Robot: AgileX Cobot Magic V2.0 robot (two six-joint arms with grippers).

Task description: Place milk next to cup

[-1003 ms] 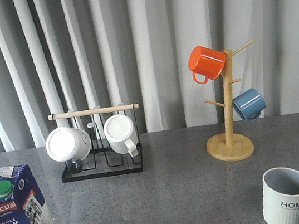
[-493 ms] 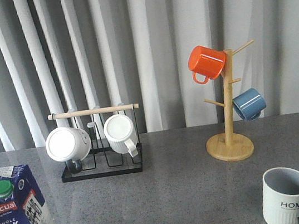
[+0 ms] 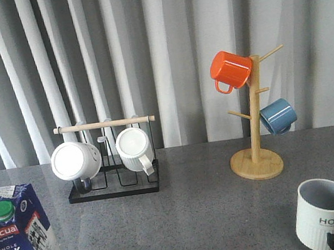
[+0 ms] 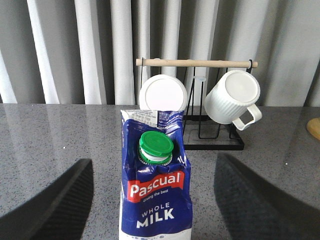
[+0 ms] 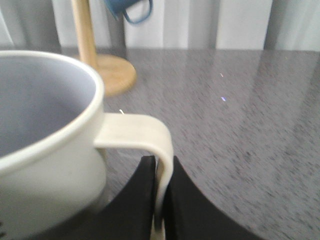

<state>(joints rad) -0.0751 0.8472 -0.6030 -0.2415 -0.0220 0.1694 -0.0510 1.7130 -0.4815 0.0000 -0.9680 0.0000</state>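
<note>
White ribbed cup (image 3: 323, 212), "HOME" on its side, sits at the front right of the table (image 3: 199, 214), in front of the mug tree (image 3: 253, 118) and slightly tilted. Grey interior shows no contents. The right gripper (image 5: 160, 200) is clamped on the cup's squarish handle (image 5: 145, 145); both dark fingers (image 5: 137, 192) press the handle's vertical bar from either side. In the front view only the gripper tip shows, at the cup's right at the frame corner.

Milk (image 3: 22, 241) stands upright at the front left, far from the mug tree and well apart from the cup; green cap (image 4: 156, 147) is on. The left gripper's (image 4: 155, 200) fingers (image 4: 55, 200) appear as blurred dark shapes either side of the carton with clear gaps, so spread and not touching it.

Mug tree holds an orange mug (image 3: 230, 70) near the top and a blue mug (image 3: 277, 116) lower, both tipped on their pegs. To its left, a black wire rack (image 3: 111, 165) with a wooden bar holds two white mugs (image 3: 75, 160), on their sides.

Grey tabletop between milk and cup is bare in front of the rack and tree. Curtain (image 3: 156, 51) closes the back edge.
</note>
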